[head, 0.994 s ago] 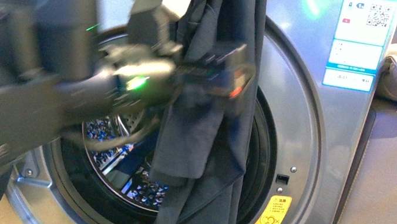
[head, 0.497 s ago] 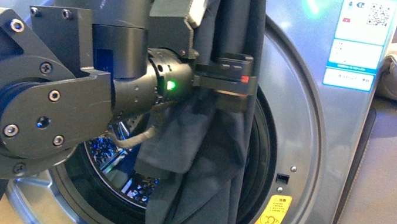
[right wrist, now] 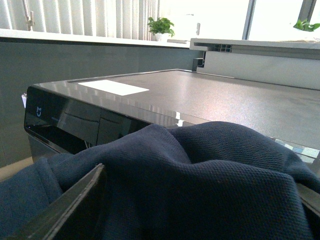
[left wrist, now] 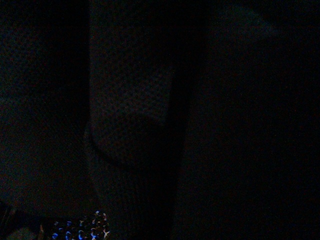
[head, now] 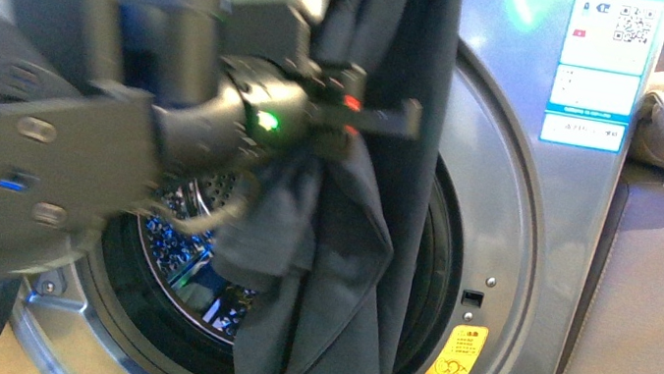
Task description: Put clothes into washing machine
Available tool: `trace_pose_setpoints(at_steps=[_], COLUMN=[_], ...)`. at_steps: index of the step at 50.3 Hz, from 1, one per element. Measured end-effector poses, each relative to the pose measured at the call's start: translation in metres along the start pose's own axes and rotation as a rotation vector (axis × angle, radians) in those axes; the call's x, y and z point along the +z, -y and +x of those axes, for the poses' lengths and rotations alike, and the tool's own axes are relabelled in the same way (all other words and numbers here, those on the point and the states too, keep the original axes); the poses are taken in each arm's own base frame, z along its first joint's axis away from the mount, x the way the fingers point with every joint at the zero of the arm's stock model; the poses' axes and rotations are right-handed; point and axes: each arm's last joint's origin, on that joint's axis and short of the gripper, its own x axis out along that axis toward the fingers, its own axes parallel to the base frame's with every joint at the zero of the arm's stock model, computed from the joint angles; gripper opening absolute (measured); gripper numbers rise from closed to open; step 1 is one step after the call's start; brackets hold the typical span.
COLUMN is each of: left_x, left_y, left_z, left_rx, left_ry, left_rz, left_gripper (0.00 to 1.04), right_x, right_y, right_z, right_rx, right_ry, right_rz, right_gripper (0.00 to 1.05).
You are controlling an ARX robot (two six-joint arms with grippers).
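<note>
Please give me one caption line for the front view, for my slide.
Left claw at the blue-grey clothes hanging across the washing machine's open porthole.

The clothes [head: 364, 281] — matt, knit cloth; washing machine [head: 514, 204] — smooth, glossy metal.

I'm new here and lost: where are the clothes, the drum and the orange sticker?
clothes [head: 364, 281]: front view, middle of the hanging fabric.
drum [head: 173, 263]: front view, shiny inner wall.
orange sticker [head: 459, 354]: front view, its centre.
</note>
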Motion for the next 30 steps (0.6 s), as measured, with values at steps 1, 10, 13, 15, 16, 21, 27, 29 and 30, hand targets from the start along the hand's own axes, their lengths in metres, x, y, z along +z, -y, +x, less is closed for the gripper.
trace_pose_setpoints(at_steps=[1, 10, 13, 15, 16, 21, 27, 29, 30], left_x=[0.0, 0.002, 0.001, 0.001, 0.001, -0.003, -0.01, -0.011, -0.011], left_y=[-0.002, -0.023, -0.028, -0.031, -0.033, -0.038, -0.038, -0.036, -0.035], left_z=[-0.002, -0.015, -0.016, -0.017, -0.018, -0.022, -0.026, -0.027, -0.027], left_rx=[0.005, 0.062, 0.075, 0.083, 0.087, 0.104, 0.11, 0.104, 0.102], left_ry=[0.002, 0.02, 0.021, 0.021, 0.022, 0.013, -0.011, -0.012, -0.012], left_rz=[0.002, 0.013, 0.014, 0.012, 0.013, 0.009, 0.002, -0.001, -0.002], left_gripper=[0.15, 0.14, 0.14, 0.14, 0.14, 0.14, 0.14, 0.14, 0.14], right_x=[0.0, 0.0, 0.0, 0.0, 0.0, 0.0, 0.001, 0.001, 0.001], right_y=[0.0, 0.0, -0.001, -0.001, -0.001, -0.001, -0.001, 0.0, 0.0], right_z=[0.0, 0.0, 0.0, 0.0, 0.0, 0.0, -0.001, -0.001, -0.001], right_rx=[0.0, 0.003, 0.006, 0.007, 0.007, 0.006, 0.001, 0.001, 0.001], right_ry=[0.0, 0.0, 0.001, 0.001, 0.001, 0.001, 0.004, 0.004, 0.004], right_rz=[0.0, 0.007, 0.008, 0.008, 0.008, 0.008, 0.007, 0.007, 0.007], right_gripper=[0.95, 0.97, 0.97, 0.97, 0.97, 0.97, 0.97, 0.97, 0.97])
